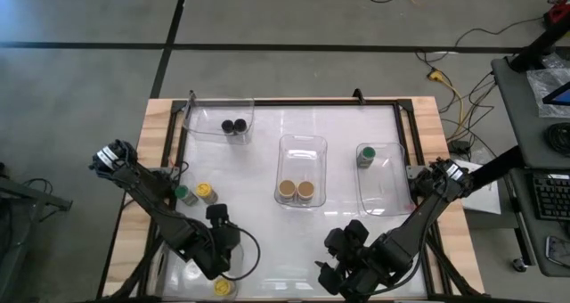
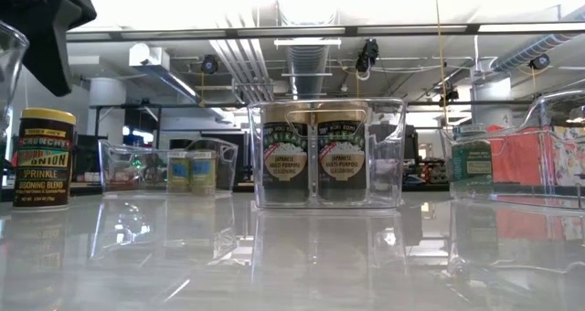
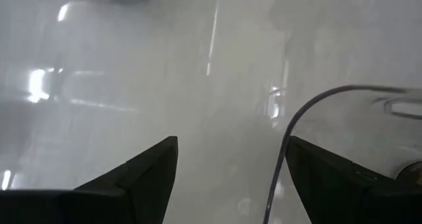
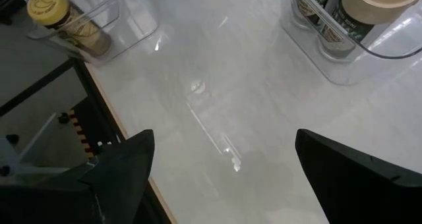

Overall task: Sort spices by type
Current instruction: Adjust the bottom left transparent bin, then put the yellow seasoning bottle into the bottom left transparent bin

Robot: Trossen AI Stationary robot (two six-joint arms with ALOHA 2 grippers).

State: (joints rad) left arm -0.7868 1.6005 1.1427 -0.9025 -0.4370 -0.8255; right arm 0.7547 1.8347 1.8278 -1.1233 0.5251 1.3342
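Two black-lidded jars (image 1: 233, 126) stand in the far-left clear bin. Two tan-lidded jars (image 1: 296, 190) stand at the near end of the centre bin (image 2: 324, 105). One green-lidded jar (image 1: 366, 155) stands in the right bin. On the bare table at the left stand a green-lidded jar (image 1: 185, 194) and a yellow-lidded jar (image 1: 207, 192). Another yellow-lidded jar (image 4: 49, 6) stands in a clear bin at the near-left corner. My left gripper (image 3: 232, 140) hangs open over bare table near that corner. My right gripper (image 4: 224, 133) is open over the near middle of the table, holding nothing.
A dark frame and a wooden border (image 1: 151, 143) run round the white table top. A cable (image 3: 297, 118) loops past the left gripper. Bare table (image 1: 267, 241) lies between the two grippers and in front of the centre bin. A desk with a keyboard (image 1: 548, 196) stands off the right edge.
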